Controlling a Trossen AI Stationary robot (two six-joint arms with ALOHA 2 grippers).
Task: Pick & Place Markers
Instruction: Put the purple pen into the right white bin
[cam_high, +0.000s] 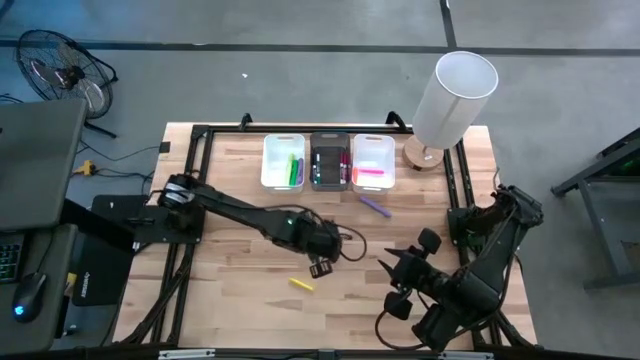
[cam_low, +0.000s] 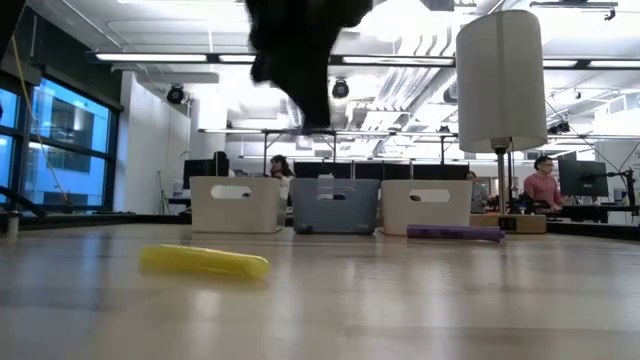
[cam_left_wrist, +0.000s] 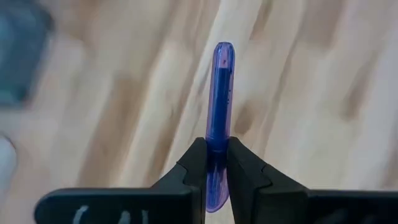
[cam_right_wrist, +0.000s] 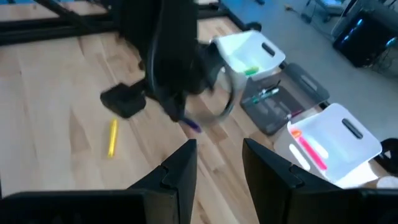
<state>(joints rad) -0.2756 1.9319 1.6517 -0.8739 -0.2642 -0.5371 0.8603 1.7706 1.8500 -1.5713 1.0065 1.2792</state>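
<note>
Left end effector clamped on slim translucent purple marker above wooden table; yellow marker just beside. Right end effector open, over table, nearer its middle than its corner.

Left gripper at lower edge of view, two dark fingers pressed together on purple marker. Marker translucent purple, slim, held near one end; short end shows between fingers, long part points away from gripper with rounded tip free. Behind marker, light wooden table, grain blurred. Dark blurred shape at corner of view, cannot tell what it is.
</note>
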